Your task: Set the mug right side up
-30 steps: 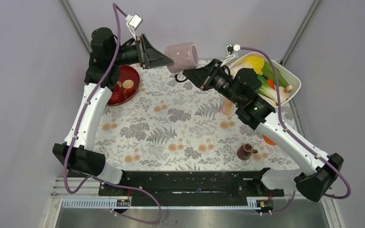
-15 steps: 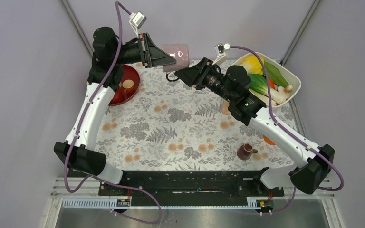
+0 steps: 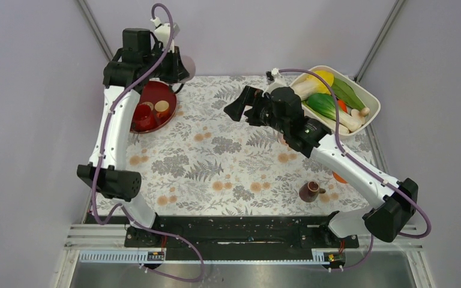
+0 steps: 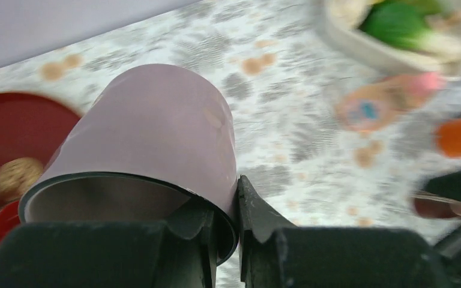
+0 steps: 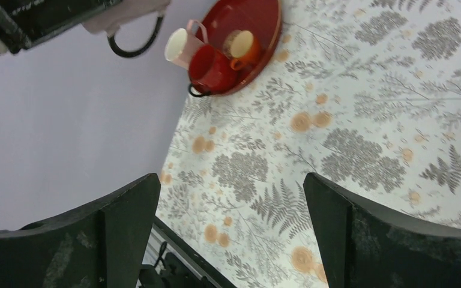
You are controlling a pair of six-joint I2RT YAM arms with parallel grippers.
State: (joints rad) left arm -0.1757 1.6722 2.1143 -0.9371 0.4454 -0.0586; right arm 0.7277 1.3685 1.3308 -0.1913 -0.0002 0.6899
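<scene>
The floral tablecloth [image 3: 216,157], grey ferns and orange blooms on white, covers the table. At its far left corner sits a round glossy red tray [image 3: 170,96] carrying a shiny red mug [image 3: 143,116], a pale pink cup [image 5: 180,45] and a small orange cup [image 5: 243,43] with something tan inside. At the far right stands a white, rounded plastic bin [image 3: 366,95] filled with vegetables: green, yellow and white pieces. A small dark brown cup [image 3: 310,191] stands on the cloth near the right arm's base, and an orange object [image 3: 338,177] peeks out from under that arm. The left wrist view also shows a blurred peach-pink item [image 4: 384,105] with a blue mark lying on the cloth.

The mug [image 4: 156,126], smooth matte pale pink with a greyish-white inside, is off the table, held in the air at the far left corner next to the red tray. It is tilted on its side, mouth toward the wrist camera and base pointing away; the right wrist view shows a dark loop handle hanging beneath it. The left gripper [image 4: 231,198] pinches its rim, one finger inside and one outside the wall. In the top view the left arm hides most of it.

The right gripper [image 5: 231,186] hangs over the cloth's far middle with its jaws spread wide, holding nothing, well apart from the mug.
</scene>
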